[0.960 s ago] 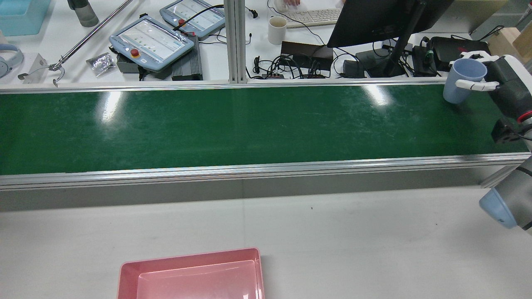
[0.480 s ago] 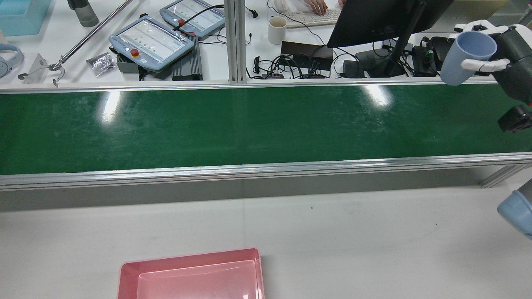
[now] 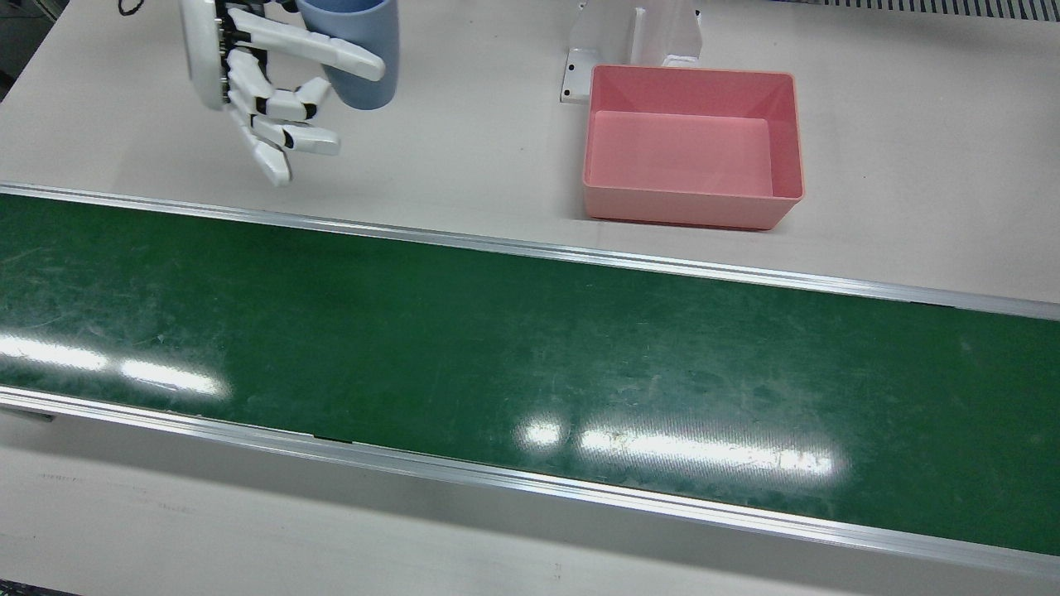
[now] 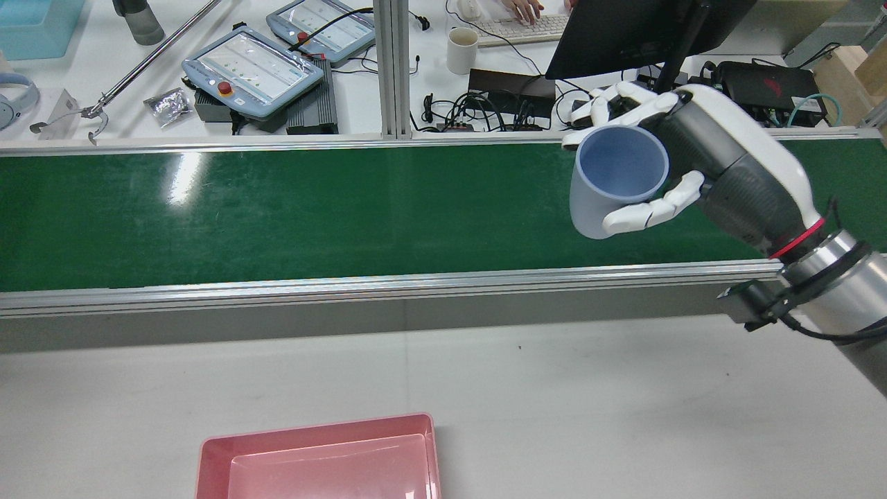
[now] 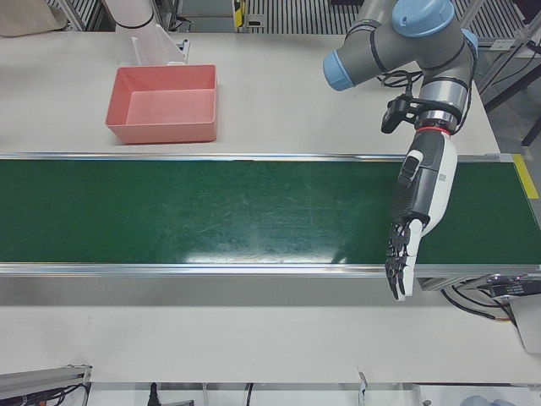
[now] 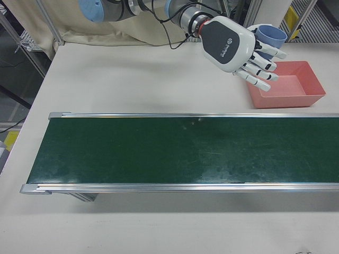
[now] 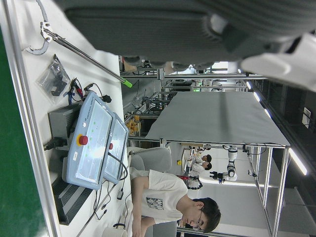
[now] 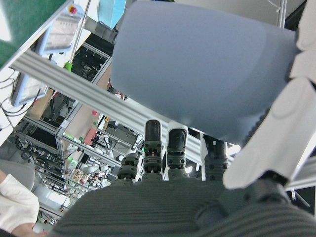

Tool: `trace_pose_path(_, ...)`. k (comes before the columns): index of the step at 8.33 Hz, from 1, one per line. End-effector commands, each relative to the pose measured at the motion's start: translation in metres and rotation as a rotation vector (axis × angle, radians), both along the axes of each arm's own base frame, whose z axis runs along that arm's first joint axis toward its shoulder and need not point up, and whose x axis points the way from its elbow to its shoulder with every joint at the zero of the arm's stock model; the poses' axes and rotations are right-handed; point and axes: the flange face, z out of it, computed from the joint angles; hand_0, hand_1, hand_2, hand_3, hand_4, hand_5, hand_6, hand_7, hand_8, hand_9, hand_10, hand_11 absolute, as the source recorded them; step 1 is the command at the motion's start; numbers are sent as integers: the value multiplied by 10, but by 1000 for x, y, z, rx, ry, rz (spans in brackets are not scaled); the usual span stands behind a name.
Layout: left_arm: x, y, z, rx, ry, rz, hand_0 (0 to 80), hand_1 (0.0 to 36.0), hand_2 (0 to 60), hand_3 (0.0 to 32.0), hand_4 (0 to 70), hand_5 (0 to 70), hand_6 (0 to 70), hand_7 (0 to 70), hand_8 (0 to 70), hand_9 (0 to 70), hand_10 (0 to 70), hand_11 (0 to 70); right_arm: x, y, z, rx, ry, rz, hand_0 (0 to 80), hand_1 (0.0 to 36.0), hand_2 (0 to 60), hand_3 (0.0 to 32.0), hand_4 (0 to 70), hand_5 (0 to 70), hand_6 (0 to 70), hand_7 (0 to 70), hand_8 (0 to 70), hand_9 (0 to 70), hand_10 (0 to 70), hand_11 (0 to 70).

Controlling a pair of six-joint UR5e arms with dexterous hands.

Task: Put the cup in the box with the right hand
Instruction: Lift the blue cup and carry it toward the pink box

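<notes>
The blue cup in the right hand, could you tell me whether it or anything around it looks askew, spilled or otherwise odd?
Nothing stands out. The blue cup sits upright in the right hand, mouth open upward, nothing visible inside. The pink box stands square and empty on the table. The left hand hangs open over the belt's far edge.

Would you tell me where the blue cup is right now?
The cup is held in the right robot hand, clear of any surface. In the front view it appears over the white table, left of the pink box.

White table [image 4: 589,388], green conveyor belt [image 4: 346,208] (glossy with light reflections), cluttered desk [image 4: 416,83] behind.
</notes>
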Motion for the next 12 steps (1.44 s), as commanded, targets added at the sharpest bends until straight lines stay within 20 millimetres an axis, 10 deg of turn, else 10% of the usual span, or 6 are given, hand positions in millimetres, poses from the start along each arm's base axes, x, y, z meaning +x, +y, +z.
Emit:
trace_pose_path(1, 0, 0, 0, -1, 0, 0, 0, 0, 0, 0, 0, 0, 0, 0, 0, 0, 0, 0, -139, 75, -29, 24, 93, -79, 482, 120, 338, 0, 700, 3, 189, 700, 166, 377, 85, 113)
trace_pose_path(4, 0, 0, -1, 2, 0, 0, 0, 0, 0, 0, 0, 0, 0, 0, 0, 0, 0, 0, -228, 104, -10, 13, 105, -138, 473, 112, 348, 0, 700, 3, 191, 700, 185, 403, 102, 136)
trace_pose_path(7, 0, 0, 0, 0, 0, 0, 0, 0, 0, 0, 0, 0, 0, 0, 0, 0, 0, 0, -257, 114, -1, 11, 128, -166, 472, 106, 328, 0, 700, 1, 187, 700, 175, 387, 96, 127)
trace_pose_path(9, 0, 0, 0, 0, 0, 0, 0, 0, 0, 0, 0, 0, 0, 0, 0, 0, 0, 0, -277, 120, -7, 13, 131, -183, 381, 0, 101, 0, 700, 0, 171, 700, 140, 336, 58, 65)
trace_pose_path(10, 0, 0, 0, 0, 0, 0, 0, 0, 0, 0, 0, 0, 0, 0, 0, 0, 0, 0, -280, 126, -7, 14, 132, -197, 0, 0, 148, 0, 700, 0, 103, 528, 78, 205, 5, 0)
trace_pose_path(12, 0, -1, -1, 2, 0, 0, 0, 0, 0, 0, 0, 0, 0, 0, 0, 0, 0, 0, -282, 130, -7, 14, 132, -205, 0, 0, 304, 0, 401, 0, 52, 319, 36, 130, 0, 0)
